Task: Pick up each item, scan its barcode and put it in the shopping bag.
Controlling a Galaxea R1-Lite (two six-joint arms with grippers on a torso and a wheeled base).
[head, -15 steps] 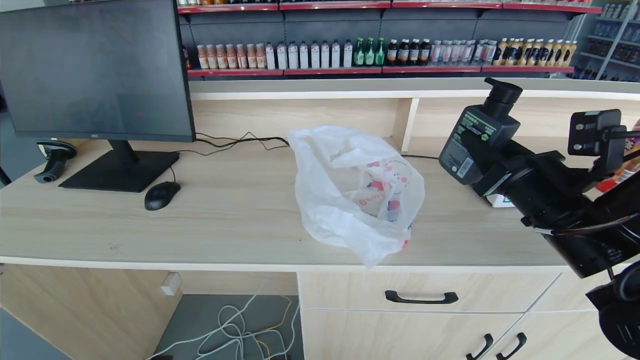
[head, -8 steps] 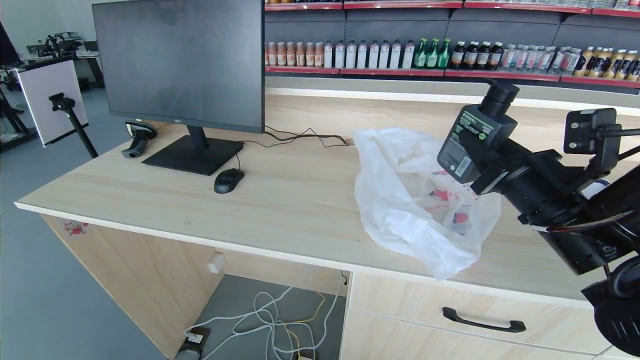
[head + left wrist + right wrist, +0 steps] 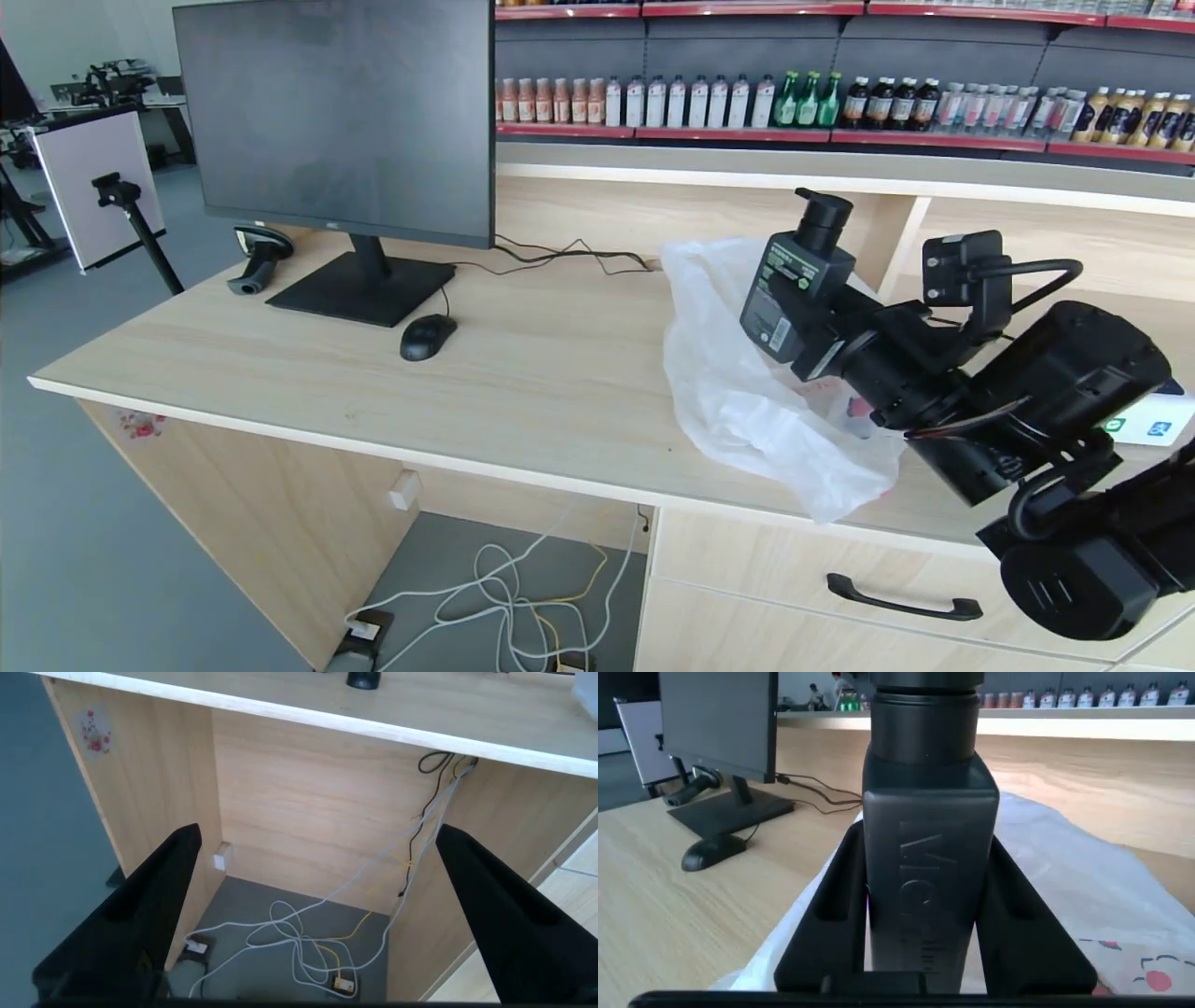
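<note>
My right gripper (image 3: pixel 823 315) is shut on a dark pump bottle (image 3: pixel 792 280), held tilted above the white plastic shopping bag (image 3: pixel 747 411) in the head view. The bottle's label with its barcode (image 3: pixel 778 329) faces left and forward. In the right wrist view the bottle (image 3: pixel 924 887) stands between the gripper's (image 3: pixel 924 917) fingers (image 3: pixel 836 905), with the bag (image 3: pixel 1083 887) just beyond it. A barcode scanner (image 3: pixel 259 256) rests on the counter left of the monitor. My left gripper (image 3: pixel 318 915) hangs open in front of the counter edge, over the floor cables.
A monitor (image 3: pixel 336 121) and a mouse (image 3: pixel 427 336) stand left of the bag, with cables (image 3: pixel 560 254) behind them. A white card (image 3: pixel 1150 420) lies at the far right. Drink shelves (image 3: pixel 840 103) line the back. Drawers with a handle (image 3: pixel 901 605) sit under the counter (image 3: pixel 373 383).
The head camera turned left between the earliest frame and the middle one. Since then my right arm has carried the bottle left and lower, over the bag.
</note>
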